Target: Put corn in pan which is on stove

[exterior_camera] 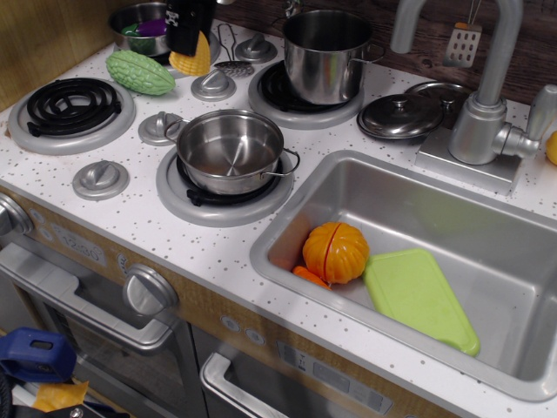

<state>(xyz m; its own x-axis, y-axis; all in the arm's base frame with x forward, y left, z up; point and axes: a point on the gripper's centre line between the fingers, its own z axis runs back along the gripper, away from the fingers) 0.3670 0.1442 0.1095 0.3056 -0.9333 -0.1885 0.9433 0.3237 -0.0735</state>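
White speckled counter (218, 248) fills my only view, with a dark wood-look wall behind it and a steel sink (522, 366) sunk in on the right. On the stove (130, 187) I see the pan (231, 151) sitting on the front burner plate, its bowl bare and shiny, small wire loop handles at either side. My tool (189, 39) hangs at the top of the picture, a black block above the back of the cooktop, closed on the corn (195, 61); the yellow cob pokes out below the black fingers, lifted off the surface and well behind the pan, above and left of a grey knob (213, 85). Just left of it lies a bumpy green gourd (138, 72), and behind that a small steel bowl (144, 22) with purple and green items inside. A taller steel pot (327, 54) stands on the rear burner, with a steel lid (400, 115) on the counter to its right, near the grey tap (487, 87). Down in the sink I see an orange pumpkin (336, 252) touching a light green cutting board (419, 299).
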